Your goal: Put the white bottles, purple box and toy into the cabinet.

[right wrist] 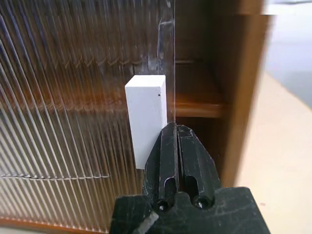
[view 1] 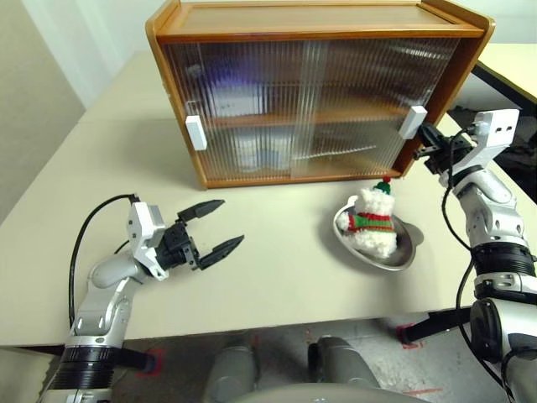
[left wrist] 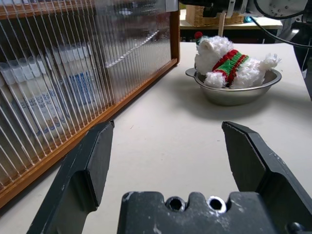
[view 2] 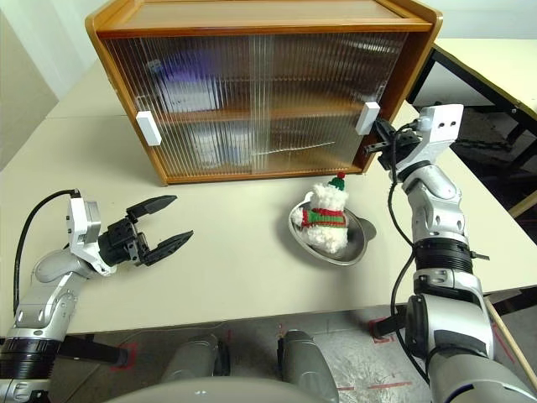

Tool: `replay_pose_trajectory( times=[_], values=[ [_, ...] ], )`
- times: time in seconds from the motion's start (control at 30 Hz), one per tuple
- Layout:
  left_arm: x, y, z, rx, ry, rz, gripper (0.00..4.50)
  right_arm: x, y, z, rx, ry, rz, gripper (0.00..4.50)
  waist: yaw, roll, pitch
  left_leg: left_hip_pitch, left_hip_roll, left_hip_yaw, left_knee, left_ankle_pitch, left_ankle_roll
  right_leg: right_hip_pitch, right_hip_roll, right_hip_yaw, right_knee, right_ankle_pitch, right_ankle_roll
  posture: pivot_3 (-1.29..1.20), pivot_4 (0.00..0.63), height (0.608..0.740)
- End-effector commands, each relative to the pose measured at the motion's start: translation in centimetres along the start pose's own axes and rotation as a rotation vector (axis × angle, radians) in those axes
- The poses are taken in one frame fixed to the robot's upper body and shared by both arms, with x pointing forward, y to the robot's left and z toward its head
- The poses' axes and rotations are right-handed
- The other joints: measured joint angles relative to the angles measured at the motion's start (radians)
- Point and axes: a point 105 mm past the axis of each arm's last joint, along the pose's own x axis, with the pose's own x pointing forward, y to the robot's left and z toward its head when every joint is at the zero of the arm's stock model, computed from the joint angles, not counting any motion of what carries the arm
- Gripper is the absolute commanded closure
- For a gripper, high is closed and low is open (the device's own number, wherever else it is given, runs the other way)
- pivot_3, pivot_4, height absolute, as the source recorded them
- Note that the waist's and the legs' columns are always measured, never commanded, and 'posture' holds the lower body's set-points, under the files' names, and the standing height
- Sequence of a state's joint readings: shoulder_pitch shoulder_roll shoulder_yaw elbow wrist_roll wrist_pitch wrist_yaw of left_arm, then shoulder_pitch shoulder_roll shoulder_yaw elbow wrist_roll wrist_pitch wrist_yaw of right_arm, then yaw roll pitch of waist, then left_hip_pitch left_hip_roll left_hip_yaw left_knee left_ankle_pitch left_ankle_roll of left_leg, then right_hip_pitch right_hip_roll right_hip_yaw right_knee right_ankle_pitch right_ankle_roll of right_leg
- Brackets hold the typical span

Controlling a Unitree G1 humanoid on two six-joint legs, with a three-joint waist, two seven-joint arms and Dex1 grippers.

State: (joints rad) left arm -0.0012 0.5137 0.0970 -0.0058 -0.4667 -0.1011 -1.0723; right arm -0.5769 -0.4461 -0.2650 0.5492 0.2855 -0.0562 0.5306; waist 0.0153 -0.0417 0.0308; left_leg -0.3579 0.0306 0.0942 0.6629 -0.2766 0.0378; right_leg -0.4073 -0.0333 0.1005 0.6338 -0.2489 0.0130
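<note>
Orange-brown wood is framing the cabinet, which is standing at the far side of the table with both ribbed sliding doors nearly closed. The step in hand appears to be opening the right door: the right gripper is sitting with its two black fingers pressed fully together, holding nothing, its tips lying against the right edge of the white handle, at about four o'clock from the handle's middle in the wrist view. A narrow gap is showing between the door's edge and the cabinet's side wall. In my judgement, the next move calls for pushing that handle sideways toward the cabinet's centre, keeping the tips bearing on the handle so they are not slipping off its corner.

The toy is lying in a steel dish on the table, in front of the cabinet's right half, at roughly seven o'clock from the right gripper in the head view and well apart from it. Pale shapes with blue print, probably the white bottles, are showing blurred behind the left door's lower half; a purple blur sits above them.

The left gripper is hovering over the table at nine o'clock from the toy, fingers spread wide, empty
</note>
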Motion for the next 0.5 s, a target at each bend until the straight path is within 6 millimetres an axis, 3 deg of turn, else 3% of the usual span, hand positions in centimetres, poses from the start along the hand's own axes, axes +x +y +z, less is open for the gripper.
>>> replay_pose_trajectory(
  times=[0.03,0.5],
  values=[
    [-0.1,-0.3,-0.8,-0.010,0.024,-0.011,0.00,0.8,2.0,0.2,0.030,-0.010,0.062,4.48,0.000,0.000,0.000,0.000,0.000,0.000,0.000,0.000,0.000,0.000,0.000,0.000,0.001,0.000,0.000,0.16,0.000,0.740],
    [0.0,-0.8,-1.0,-0.008,0.029,-0.005,0.00,3.1,9.2,0.1,0.123,-0.001,0.248,4.48,0.002,0.000,0.000,0.001,0.000,0.000,0.000,0.000,0.000,-0.001,0.000,-0.001,0.003,0.000,0.000,0.19,0.000,0.740]
  ],
)
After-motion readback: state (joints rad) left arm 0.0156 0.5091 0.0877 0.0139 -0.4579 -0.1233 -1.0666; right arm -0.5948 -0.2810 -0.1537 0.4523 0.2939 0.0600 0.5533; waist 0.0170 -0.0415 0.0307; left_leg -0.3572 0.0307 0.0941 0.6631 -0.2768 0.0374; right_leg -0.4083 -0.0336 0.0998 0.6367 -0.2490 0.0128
